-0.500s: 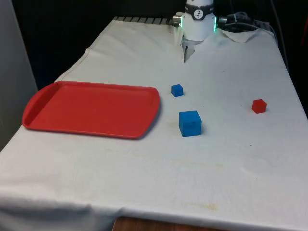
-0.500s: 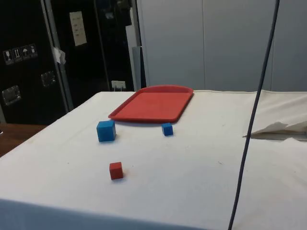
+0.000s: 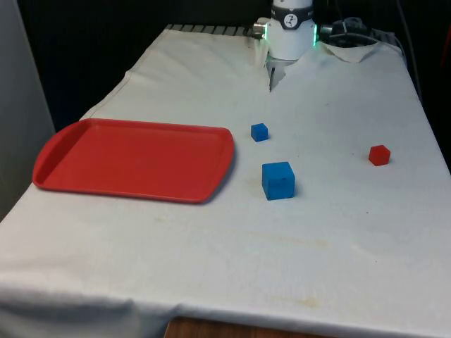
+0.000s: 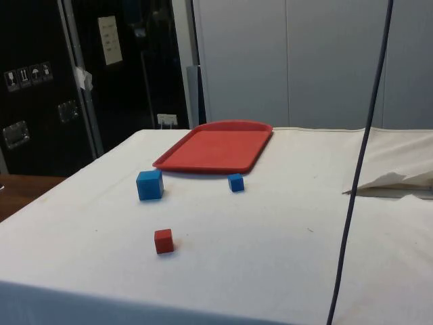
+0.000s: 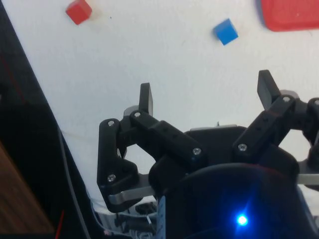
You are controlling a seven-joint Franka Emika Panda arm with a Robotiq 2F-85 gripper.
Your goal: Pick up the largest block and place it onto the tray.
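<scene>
A: On the white cloth (image 3: 338, 232), mid-table: large blue block (image 3: 278, 180), sitting free, nothing touching it. Red tray (image 3: 134, 158) lies to the front view's left of it, near but apart, w/ nothing on it.

B: Other blocks?

A: Small blue block (image 3: 259, 132) just beyond the big one, towards the far end, close to the tray's far right corner. Small red block (image 3: 379, 155) well off to the front view's right. Side view agrees: small blue block nearest the tray's near edge, large blue beside it, red one (image 4: 163, 240) apart from both.

B: Gripper?

A: Gripper (image 5: 207, 97) spread wide, nothing between the fingers (image 5: 145, 98). Wrist view has it up over bare cloth w/ the small red block (image 5: 79, 11) and a blue block (image 5: 226, 31) some way ahead, tray corner (image 5: 291, 14) too. Which blue block that is, can't tell.

B: So which step?

A: Looks like the very start – approach, no pick yet. Block isn't on the tray.

B: Next?

A: Prob. bring the hand out from the far end, over the big blue cube, line the fingers up w/ two flat opposite faces, descend, close. Main trap: the small blue cube lies on the way – don't grab or nudge it.
</scene>
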